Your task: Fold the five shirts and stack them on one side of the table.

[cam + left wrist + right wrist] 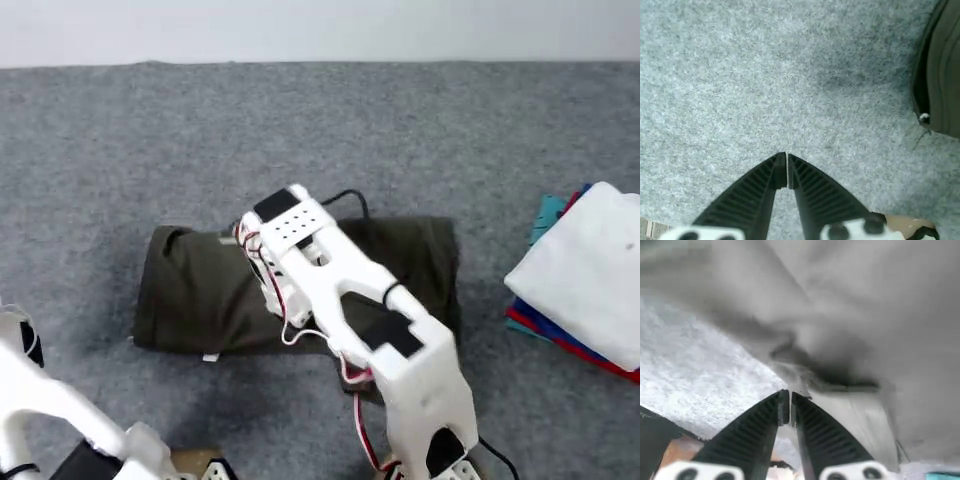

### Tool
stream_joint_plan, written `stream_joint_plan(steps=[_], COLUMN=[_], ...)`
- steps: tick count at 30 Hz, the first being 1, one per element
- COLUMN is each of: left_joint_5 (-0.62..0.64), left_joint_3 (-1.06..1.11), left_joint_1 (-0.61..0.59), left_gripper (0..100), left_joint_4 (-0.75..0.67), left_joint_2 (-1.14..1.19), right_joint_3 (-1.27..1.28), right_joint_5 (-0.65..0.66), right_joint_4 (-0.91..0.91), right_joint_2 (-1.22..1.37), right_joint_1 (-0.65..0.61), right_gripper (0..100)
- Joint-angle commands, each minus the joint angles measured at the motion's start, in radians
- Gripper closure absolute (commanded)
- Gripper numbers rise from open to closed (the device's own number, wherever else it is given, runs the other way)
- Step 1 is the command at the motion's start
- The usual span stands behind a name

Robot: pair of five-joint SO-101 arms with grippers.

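- While working outward from the near edge, note left claw (787, 167) closed tip to tip over bare carpet (740, 75), holding nothing.
- Find right claw (790, 402) also closed, nosed against the olive shirt (195, 290) mid-table, possibly nipping a hem; hard to tell.
- Expect soft, light, floppy cloth; pinch a doubled edge or corner, never the middle.
- Beyond, see stack (585, 265) at the table's right side.

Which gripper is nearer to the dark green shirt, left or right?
Right. The right gripper is over the dark green shirt, tips at its fabric; the left gripper is over carpet, beside the shirt's edge.
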Motion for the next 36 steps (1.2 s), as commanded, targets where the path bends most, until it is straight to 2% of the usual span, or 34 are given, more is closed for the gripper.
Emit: stream_joint_plan(steps=[1,4,8,13,19,27,31,36], left_joint_5=[0.006,0.006,0.006,0.006,0.006,0.006,0.006,0.006], left_joint_3=[-0.004,-0.004,-0.004,-0.004,-0.004,-0.004,-0.004,-0.004], left_joint_1=[0.002,0.002,0.002,0.002,-0.003,-0.002,0.000,0.002], left_gripper=[98,98,98,98,98,98,98,98], left_joint_4=[-0.008,-0.011,-0.014,-0.009,-0.008,-0.006,0.021,0.026], left_joint_2=[-0.041,-0.041,-0.041,-0.041,-0.041,-0.041,-0.041,-0.041], right_joint_3=[-0.017,-0.017,-0.017,-0.021,-0.034,-0.061,0.072,0.273], right_joint_5=[0.008,0.008,0.008,0.008,0.021,0.046,0.037,-0.071], right_joint_4=[-0.033,-0.122,-0.147,-0.096,0.013,0.044,0.045,0.038], right_joint_2=[-0.133,-0.108,0.012,0.177,0.196,-0.058,-0.229,-0.420], right_joint_1=[0.005,0.001,-0.042,-0.073,-0.039,-0.039,-0.027,0.047], right_gripper=[98.4,98.6,98.7,98.7,98.7,98.8,98.8,98.8])
